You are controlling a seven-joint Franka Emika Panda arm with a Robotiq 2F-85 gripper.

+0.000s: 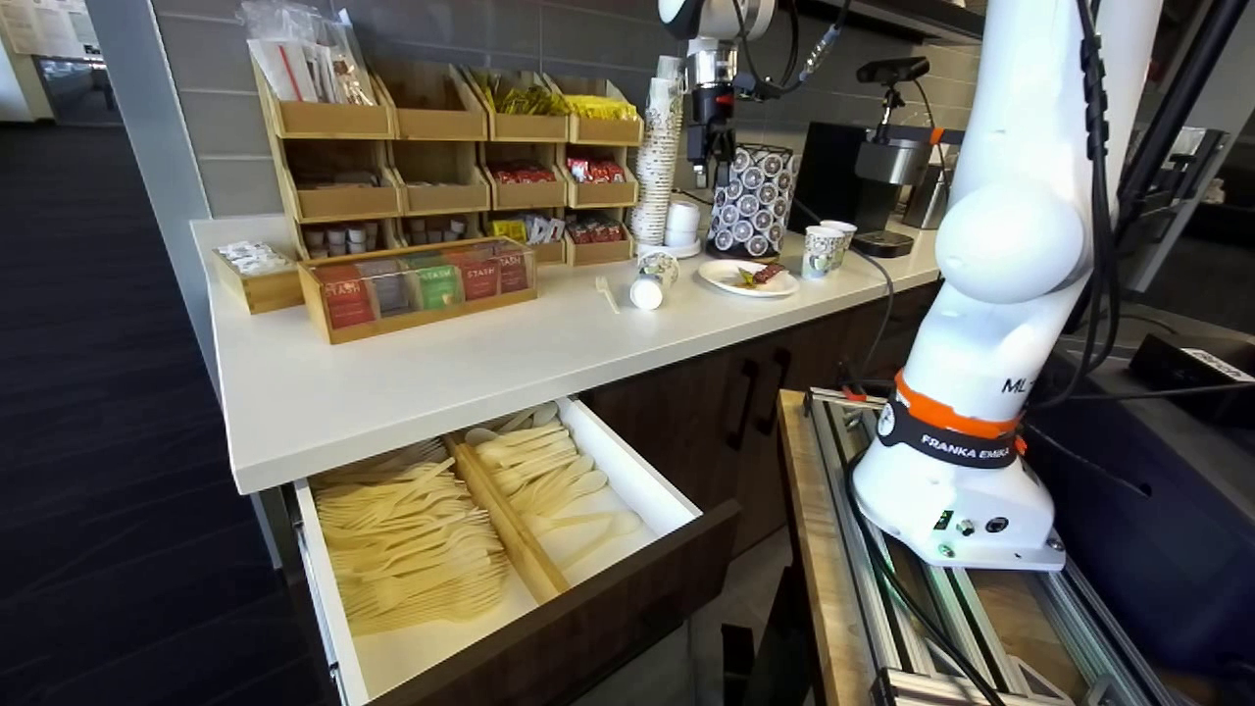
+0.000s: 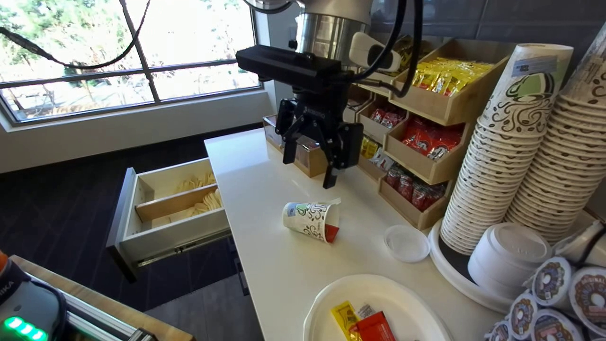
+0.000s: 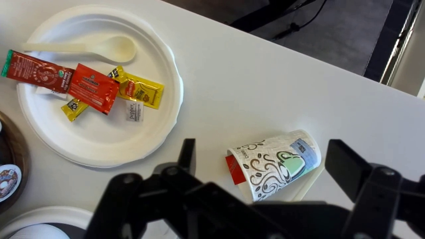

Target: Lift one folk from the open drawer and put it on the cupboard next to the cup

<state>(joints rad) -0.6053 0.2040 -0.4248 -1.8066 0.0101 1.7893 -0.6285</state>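
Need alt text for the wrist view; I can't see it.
The open gripper frames a printed paper cup lying on its side on a white countertop, something red at its mouth. Beside the cup is a pale utensil, partly hidden by the gripper. A white plate, upper left, holds a spoon and condiment packets.

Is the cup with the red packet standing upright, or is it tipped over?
Tipped over: the cup lies on its side on the counter, the red packet showing at its mouth.
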